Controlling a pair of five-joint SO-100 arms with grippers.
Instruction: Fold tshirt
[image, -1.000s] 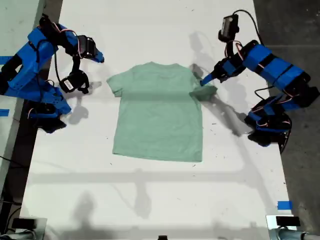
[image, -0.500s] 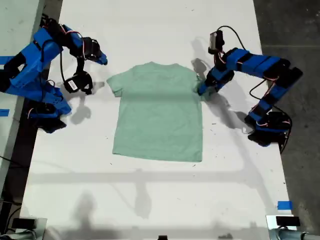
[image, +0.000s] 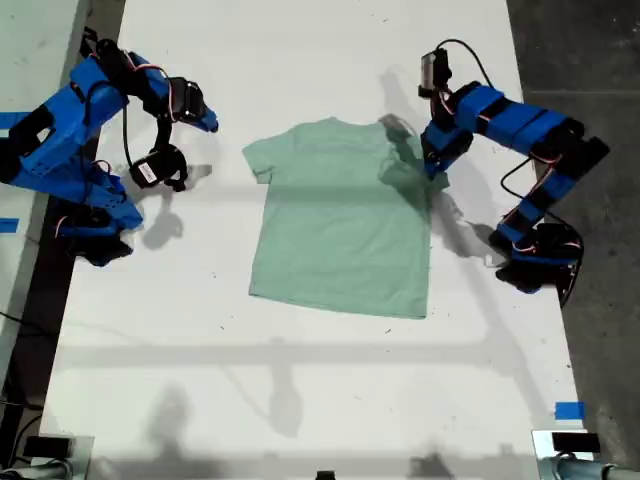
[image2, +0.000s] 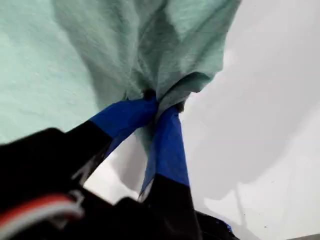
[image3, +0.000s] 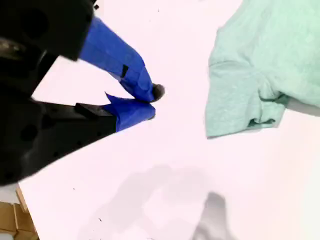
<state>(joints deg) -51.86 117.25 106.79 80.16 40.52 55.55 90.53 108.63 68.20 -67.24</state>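
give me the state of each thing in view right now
pale mint-green cloth tshirt: lying mostly flat on the white table, one sleeve pinched and bunched up
my first gripper: shut on the tshirt sleeve
my second gripper: shut, empty, off the shirt

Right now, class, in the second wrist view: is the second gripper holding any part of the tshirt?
No. My second gripper is shut on nothing above bare table, with the tshirt lying apart from it.
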